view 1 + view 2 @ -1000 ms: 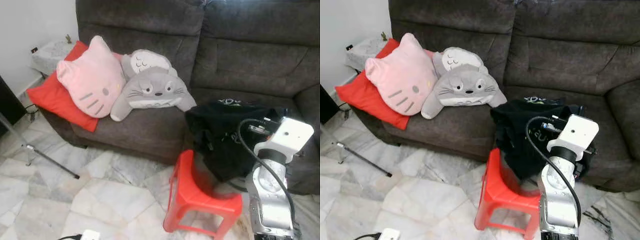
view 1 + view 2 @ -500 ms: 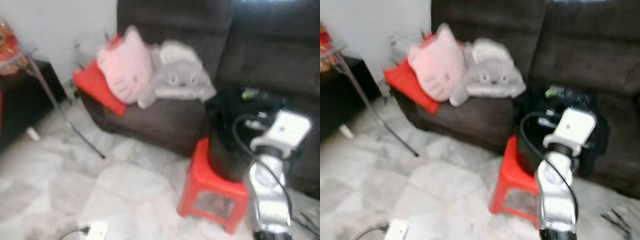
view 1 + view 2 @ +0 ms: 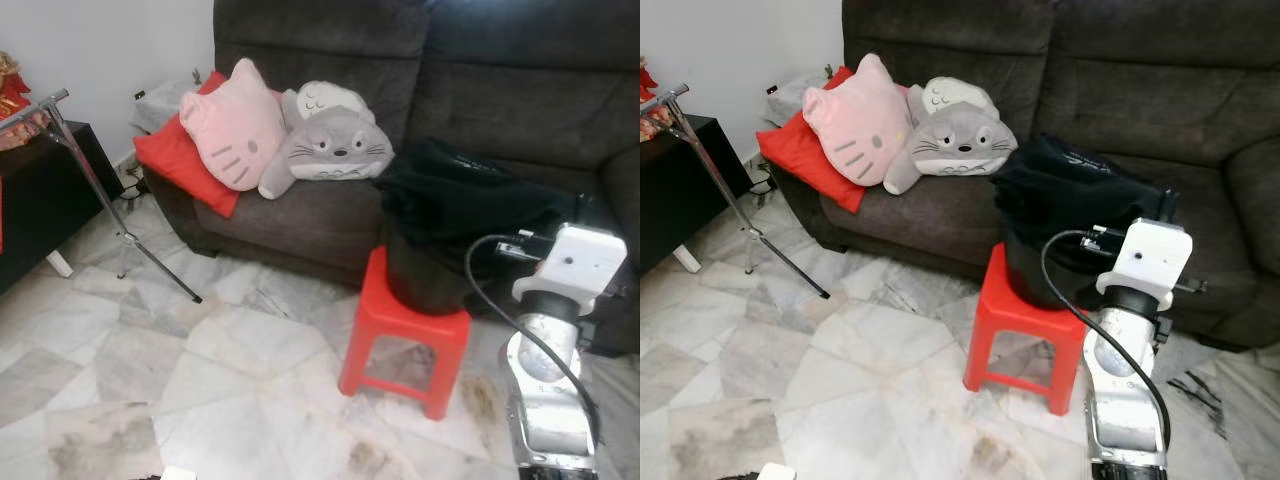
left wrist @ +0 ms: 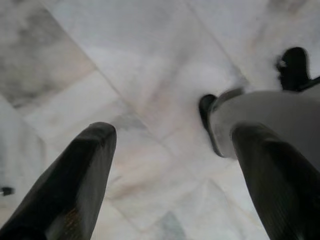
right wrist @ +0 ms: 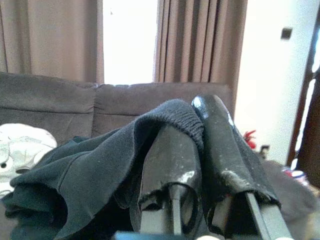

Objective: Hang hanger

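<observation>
right gripper [image 5: 192, 165] fingers pinch black garment [image 5: 90, 170] collar | left gripper [image 4: 175, 175] fingers wide, idle | advice: keep pinch firm, lift fabric clear of red stool [image 3: 405, 335]

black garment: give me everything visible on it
The black garment looks like soft knit fabric with a ribbed hem and small pale print on top. It lies bunched, draped from the right gripper over a dark bucket-like thing on the red stool. In the right wrist view a fold of it is clamped in the right gripper, hem wrapped over the fingers. No hanger can be made out.
</observation>
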Robot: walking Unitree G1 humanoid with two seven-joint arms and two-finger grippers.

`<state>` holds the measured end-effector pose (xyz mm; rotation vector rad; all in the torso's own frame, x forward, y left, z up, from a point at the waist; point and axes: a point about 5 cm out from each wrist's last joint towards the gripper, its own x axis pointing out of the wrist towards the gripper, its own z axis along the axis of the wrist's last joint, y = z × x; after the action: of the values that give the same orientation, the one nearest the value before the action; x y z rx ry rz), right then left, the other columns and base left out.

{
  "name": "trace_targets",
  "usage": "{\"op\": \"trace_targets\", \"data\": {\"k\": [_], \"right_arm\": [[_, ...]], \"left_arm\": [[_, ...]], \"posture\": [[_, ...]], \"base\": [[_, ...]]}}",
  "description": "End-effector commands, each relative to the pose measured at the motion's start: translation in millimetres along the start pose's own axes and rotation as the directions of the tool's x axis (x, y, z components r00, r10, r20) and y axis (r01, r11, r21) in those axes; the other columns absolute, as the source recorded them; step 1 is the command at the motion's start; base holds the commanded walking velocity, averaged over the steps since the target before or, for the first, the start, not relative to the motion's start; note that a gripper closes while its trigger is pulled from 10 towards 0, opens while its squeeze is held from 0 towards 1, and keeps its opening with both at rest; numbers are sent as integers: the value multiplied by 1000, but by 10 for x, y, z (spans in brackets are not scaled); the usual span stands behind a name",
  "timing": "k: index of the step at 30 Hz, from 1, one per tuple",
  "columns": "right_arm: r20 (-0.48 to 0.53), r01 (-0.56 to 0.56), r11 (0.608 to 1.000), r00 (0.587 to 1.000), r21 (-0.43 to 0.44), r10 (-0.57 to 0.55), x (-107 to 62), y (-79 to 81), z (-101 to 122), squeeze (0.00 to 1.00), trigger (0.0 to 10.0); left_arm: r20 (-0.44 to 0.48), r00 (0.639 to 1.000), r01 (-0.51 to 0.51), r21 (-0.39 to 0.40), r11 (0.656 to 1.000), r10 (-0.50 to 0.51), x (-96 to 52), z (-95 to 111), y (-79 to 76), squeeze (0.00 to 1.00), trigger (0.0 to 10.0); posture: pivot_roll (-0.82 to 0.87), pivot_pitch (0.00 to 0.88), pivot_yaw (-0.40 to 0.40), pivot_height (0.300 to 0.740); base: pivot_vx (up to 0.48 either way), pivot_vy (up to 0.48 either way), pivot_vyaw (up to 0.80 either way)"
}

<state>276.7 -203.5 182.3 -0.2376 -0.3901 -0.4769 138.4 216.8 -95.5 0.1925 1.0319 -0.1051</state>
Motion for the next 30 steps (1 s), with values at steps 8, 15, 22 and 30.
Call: {"op": "trace_targets", "data": {"k": [8, 15, 22, 30], "right_arm": [[153, -81, 996, 985, -34, 85, -4, 148, 254, 0, 10000], [169, -214, 976, 961, -50, 219, -58, 318, 264, 0, 10000], [175, -253, 964, 949, -79, 264, -62, 346, 257, 0, 10000], [177, -243, 964, 950, -104, 259, 2, 281, 246, 0, 10000]], "left_arm": [[-30, 999, 18, 8, 1000, -18, 6, -62, -123, 0, 10000], [-41, 999, 0, 9, 1000, 1, -37, -128, 49, 0, 10000], [-40, 999, 1, 16, 1000, 0, -24, -111, 3, 0, 10000], [-39, 999, 17, 24, 1000, -16, 25, -40, -210, 0, 10000]], "posture": [[-157, 0, 10, 740], [-157, 0, 10, 740], [-157, 0, 10, 740], [-163, 0, 12, 740]], "base": [[-375, 0, 0], [-374, 0, 0], [-245, 0, 0], [0, 0, 0]]}}
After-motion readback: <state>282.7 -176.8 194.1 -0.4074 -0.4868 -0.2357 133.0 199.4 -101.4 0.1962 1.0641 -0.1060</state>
